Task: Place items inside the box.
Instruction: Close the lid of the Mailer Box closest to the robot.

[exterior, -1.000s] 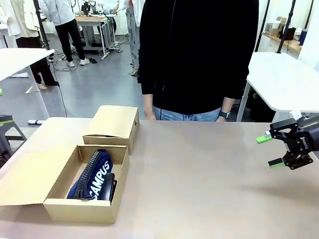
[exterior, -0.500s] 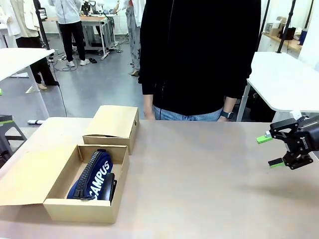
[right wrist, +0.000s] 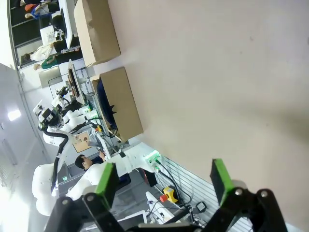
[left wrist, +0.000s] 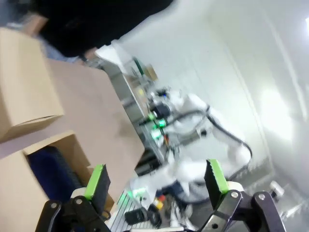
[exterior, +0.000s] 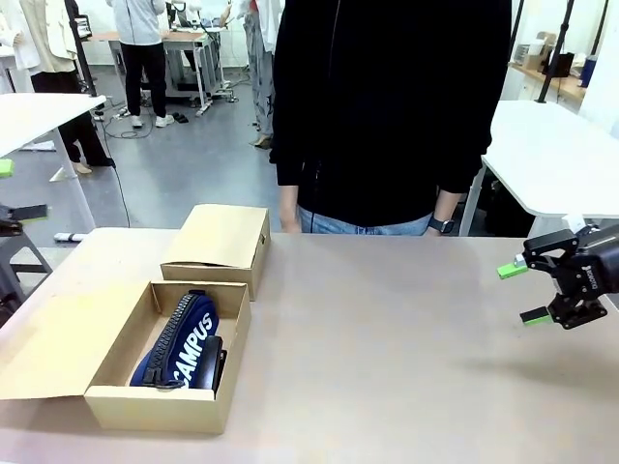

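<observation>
Pouch (exterior: 180,341) lettered CAMPUS lies inside long box (exterior: 116,401), lid flap open, near-left on worktop (exterior: 387,348); dark item tucked beside it. Smaller closed box (exterior: 219,242) just behind. Right gripper (exterior: 523,293) hovers far right, jaws released, empty. Left gripper (left wrist: 157,180) raised, jaws released, empty. Judgement: packing seems finished; next move likely closing flap.

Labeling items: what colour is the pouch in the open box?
Navy pencil pouch, white "CAMPUS" lettering; clearest in the front view.
</observation>
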Motion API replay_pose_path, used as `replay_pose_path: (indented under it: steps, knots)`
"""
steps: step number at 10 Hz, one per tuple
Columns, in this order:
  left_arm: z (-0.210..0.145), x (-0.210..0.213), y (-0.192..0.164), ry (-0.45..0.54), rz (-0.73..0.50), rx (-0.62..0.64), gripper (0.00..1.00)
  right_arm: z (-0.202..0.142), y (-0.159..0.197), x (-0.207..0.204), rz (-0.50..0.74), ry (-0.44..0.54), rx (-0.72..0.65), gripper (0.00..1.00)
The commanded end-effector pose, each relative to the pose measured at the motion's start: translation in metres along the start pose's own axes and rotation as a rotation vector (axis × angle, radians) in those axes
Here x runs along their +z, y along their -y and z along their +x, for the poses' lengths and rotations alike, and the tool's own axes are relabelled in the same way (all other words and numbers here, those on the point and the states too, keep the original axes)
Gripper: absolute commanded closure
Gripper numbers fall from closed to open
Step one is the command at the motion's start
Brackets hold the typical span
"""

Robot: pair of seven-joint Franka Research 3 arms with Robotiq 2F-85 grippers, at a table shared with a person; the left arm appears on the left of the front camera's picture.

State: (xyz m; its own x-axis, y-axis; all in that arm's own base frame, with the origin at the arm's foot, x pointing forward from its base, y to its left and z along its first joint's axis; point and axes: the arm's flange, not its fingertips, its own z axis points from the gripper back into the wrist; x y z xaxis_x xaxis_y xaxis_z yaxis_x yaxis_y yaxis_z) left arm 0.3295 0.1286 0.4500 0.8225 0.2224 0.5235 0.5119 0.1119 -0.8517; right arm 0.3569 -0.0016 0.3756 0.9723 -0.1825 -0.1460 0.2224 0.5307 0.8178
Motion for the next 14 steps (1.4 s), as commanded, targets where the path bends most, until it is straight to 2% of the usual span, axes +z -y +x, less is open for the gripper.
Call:
replay_pose_path:
  steps: [1,2,5,6,7,9,10,11,14]
  knots:
    - [-0.027,-0.019,-0.002,-0.203,-0.187,-0.388,0.00,-0.001,-0.004,0.001,0.014,0.003,-0.019,0.00]
    - [-0.050,-0.024,-0.002,-0.318,-0.201,-0.527,0.00,-0.001,-0.004,0.001,0.014,0.003,-0.019,0.00]
    - [-0.083,0.000,-0.029,-0.384,0.005,-1.243,0.00,-0.001,-0.004,0.001,0.014,0.003,-0.019,0.00]
    - [-0.086,0.009,-0.043,-0.398,0.043,-1.304,0.00,-0.001,-0.004,0.001,0.014,0.003,-0.019,0.00]
    - [-0.086,0.018,-0.052,-0.365,0.075,-1.341,0.00,-0.001,-0.004,0.001,0.014,0.003,-0.019,0.00]
    - [-0.059,0.010,-0.045,-0.131,0.191,-1.432,0.00,-0.001,-0.004,0.001,0.014,0.003,-0.019,0.00]
    - [-0.025,0.019,-0.032,0.024,0.282,-1.445,0.00,-0.001,-0.004,0.001,0.014,0.003,-0.019,0.00]
    - [-0.057,0.035,-0.045,-0.287,0.128,-1.258,0.00,-0.001,-0.004,0.001,0.014,0.003,-0.019,0.00]
    - [-0.057,0.035,-0.045,-0.287,0.128,-1.258,0.00,-0.001,-0.004,0.001,0.014,0.003,-0.019,0.00]
